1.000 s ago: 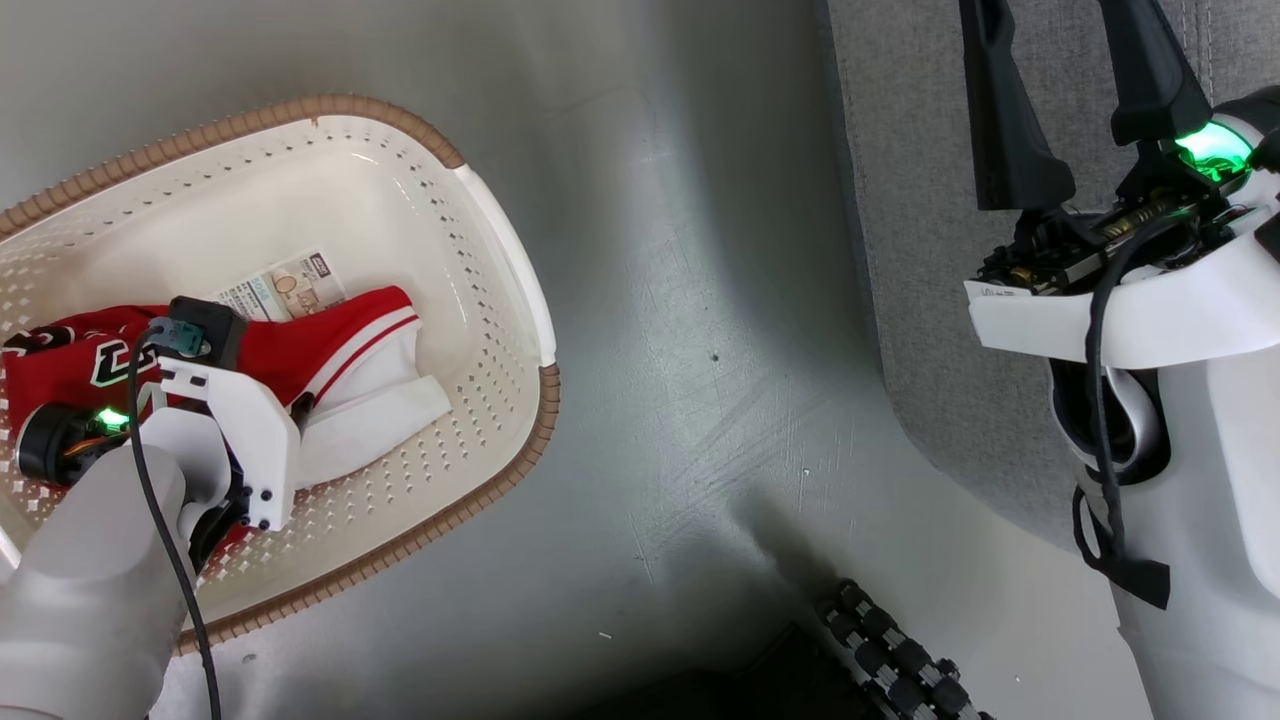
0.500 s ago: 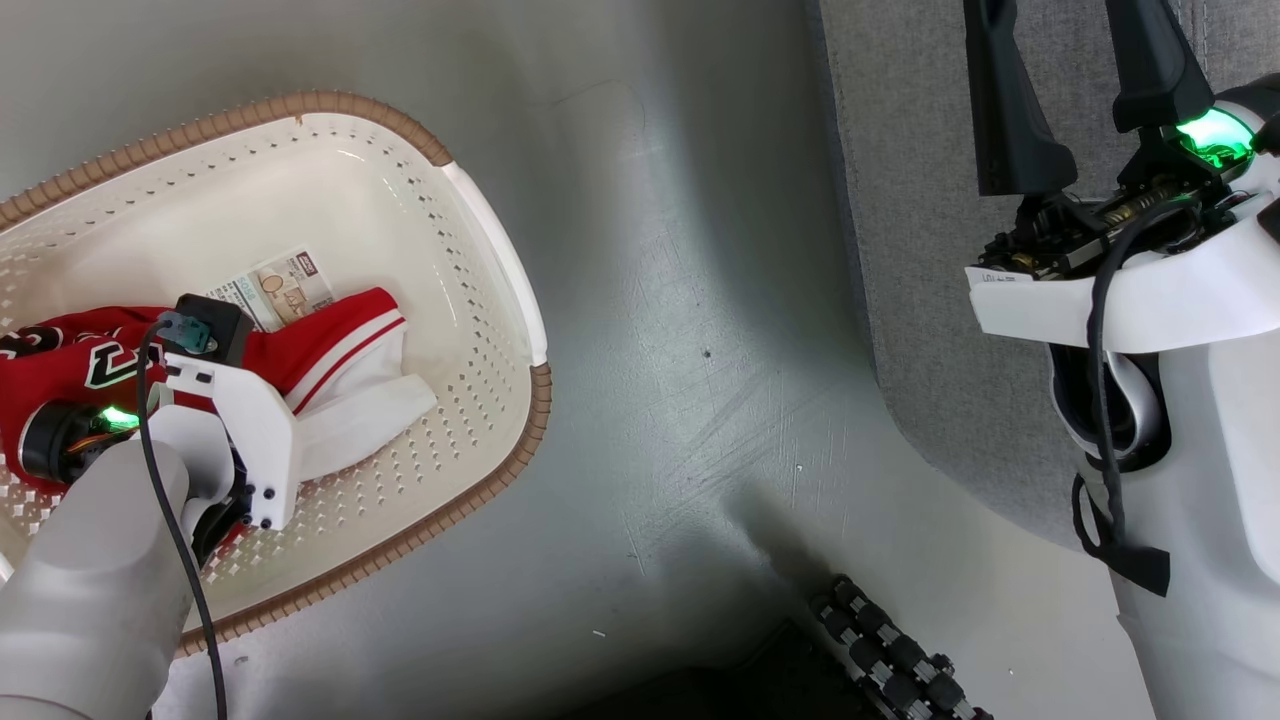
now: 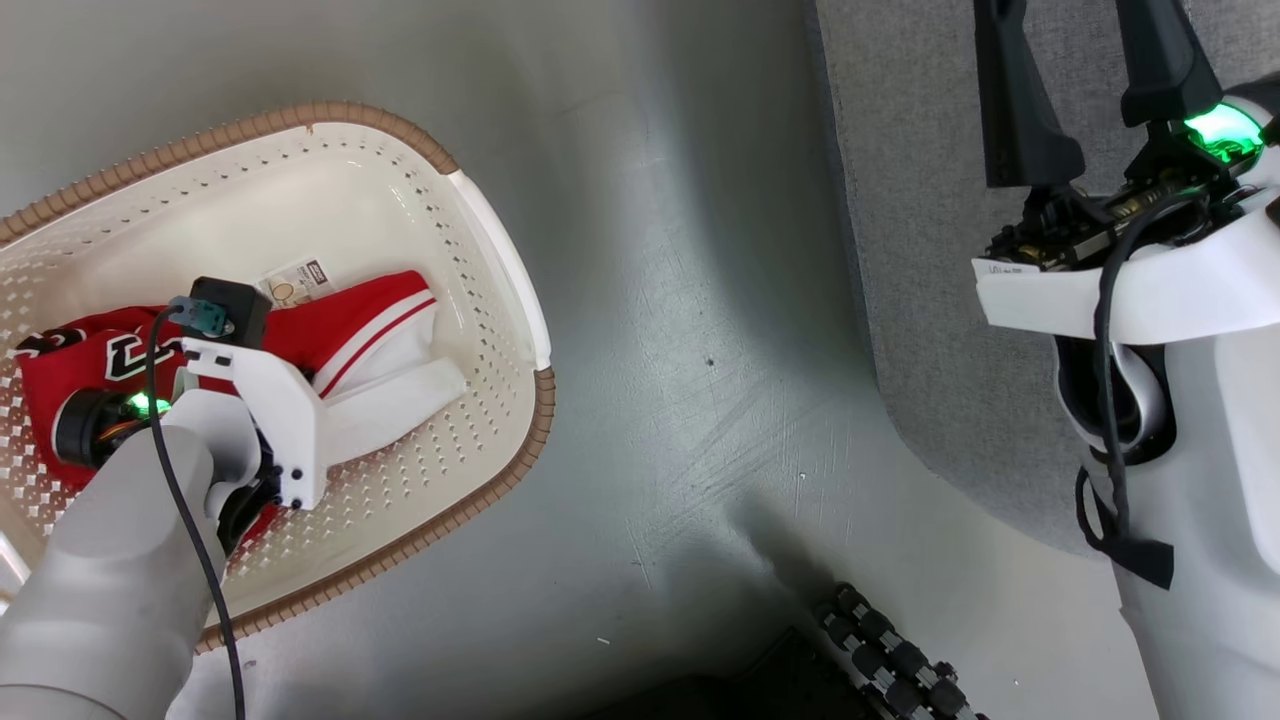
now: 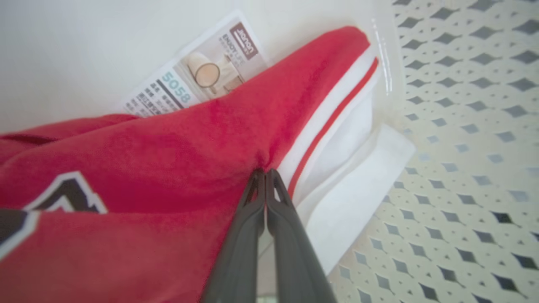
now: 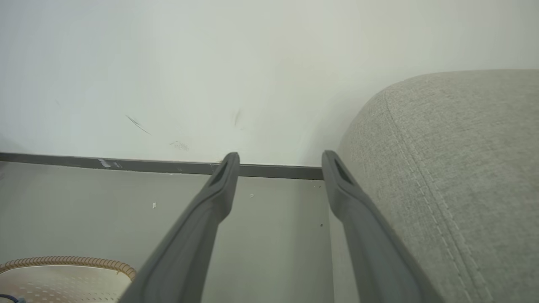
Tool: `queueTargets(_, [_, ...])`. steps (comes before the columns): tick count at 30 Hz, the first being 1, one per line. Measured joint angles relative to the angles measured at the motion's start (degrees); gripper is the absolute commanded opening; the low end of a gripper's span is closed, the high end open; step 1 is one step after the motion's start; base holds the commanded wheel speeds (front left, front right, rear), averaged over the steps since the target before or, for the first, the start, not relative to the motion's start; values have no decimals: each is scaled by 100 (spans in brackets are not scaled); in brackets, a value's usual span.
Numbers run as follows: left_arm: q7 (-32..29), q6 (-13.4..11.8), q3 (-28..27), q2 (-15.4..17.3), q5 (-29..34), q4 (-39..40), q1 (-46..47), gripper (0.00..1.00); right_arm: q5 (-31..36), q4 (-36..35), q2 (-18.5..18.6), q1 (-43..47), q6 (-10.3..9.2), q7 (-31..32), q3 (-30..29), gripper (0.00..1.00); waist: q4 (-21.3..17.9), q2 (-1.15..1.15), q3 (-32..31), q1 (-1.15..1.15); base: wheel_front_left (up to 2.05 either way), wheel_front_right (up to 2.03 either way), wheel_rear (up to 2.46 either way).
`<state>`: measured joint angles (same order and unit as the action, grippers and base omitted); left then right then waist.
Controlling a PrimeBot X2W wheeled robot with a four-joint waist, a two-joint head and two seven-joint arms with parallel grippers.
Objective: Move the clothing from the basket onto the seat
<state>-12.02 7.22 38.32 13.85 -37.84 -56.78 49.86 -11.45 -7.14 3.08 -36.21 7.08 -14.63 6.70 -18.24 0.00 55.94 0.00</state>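
Floor: grey floor (image 3: 680, 300), basket (image 3: 497, 250) left, sofa (image 5: 454, 168) right, well apart.
Clothing: red sports garment (image 4: 168, 160) in basket, partly over paper label (image 4: 198, 80).
Left gripper (image 4: 265, 173): clamped on thin garment fold.
Right gripper (image 5: 280, 162): fingers apart, empty, beside sofa.
Risk: thin pinch may slip on lifting; trailing cloth could snag basket.

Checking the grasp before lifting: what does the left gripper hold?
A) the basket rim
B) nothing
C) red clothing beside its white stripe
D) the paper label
C: the left gripper pinches a fold of the clothing beside the white stripe, fingers pressed together.
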Motion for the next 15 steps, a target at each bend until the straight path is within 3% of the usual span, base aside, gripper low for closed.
queueTargets(15, [397,0,343,74,-238,575,7,0,1,-60,-2,-181,0,0,-213,100,76,0,-285,0,0,0,0])
